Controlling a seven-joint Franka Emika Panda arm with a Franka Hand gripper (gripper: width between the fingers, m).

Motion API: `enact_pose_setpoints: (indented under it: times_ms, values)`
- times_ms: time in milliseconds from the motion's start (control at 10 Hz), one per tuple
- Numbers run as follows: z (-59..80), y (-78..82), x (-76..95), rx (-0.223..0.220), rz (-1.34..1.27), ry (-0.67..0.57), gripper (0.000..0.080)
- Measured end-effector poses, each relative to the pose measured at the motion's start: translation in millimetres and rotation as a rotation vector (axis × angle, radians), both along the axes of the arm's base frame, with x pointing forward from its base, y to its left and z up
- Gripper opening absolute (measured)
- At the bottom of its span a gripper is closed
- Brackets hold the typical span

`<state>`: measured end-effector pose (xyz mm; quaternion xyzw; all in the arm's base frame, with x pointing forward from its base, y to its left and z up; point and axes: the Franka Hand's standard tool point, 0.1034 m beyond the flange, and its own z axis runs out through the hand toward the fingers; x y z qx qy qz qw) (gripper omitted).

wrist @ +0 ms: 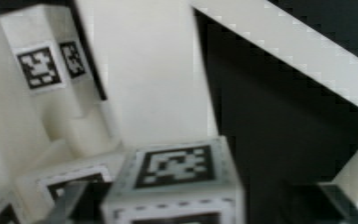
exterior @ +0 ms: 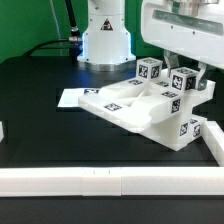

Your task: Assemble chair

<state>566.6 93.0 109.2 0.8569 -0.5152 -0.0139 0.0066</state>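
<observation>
Nearest the exterior camera, a long white border rail (exterior: 90,181) runs across the foreground of the black table (exterior: 40,100), with a second rail piece (exterior: 213,143) turning up along the exterior view's right edge. Behind the rail sits the chair (exterior: 145,108), a cluster of glossy white plastic parts gathered slightly to the exterior view's right of centre. Its wide flat slab (exterior: 125,108) lies tilted, low toward the exterior view's left and rising to the right, where a blocky part with a square tag (exterior: 187,127) stands close to the rail corner. Upright tagged blocks (exterior: 150,71) rise from the top of the cluster. Over those blocks hangs the gripper (exterior: 190,75), its large white housing filling the upper right of the exterior view; dark fingers reach down among the tagged parts, but I cannot tell how wide they stand or whether they hold anything. From the wrist camera, a tagged white block (wrist: 172,170) lies close under the lens, with a tall white bar (wrist: 149,70) and another tagged part (wrist: 48,62) beside it. Just under the slab's low edge lies the marker board (exterior: 72,97), flat on the table. Farthest back stands the robot base (exterior: 106,42).
</observation>
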Motion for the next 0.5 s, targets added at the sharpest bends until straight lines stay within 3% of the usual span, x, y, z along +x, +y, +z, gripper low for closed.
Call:
enact_pose_setpoints:
  times_ms: [100, 500]
  values:
    - [-0.1, 0.0, 0.0, 0.000, 0.000, 0.000, 0.0609]
    - [-0.6, 0.0, -0.2, 0.000, 0.000, 0.001, 0.0647]
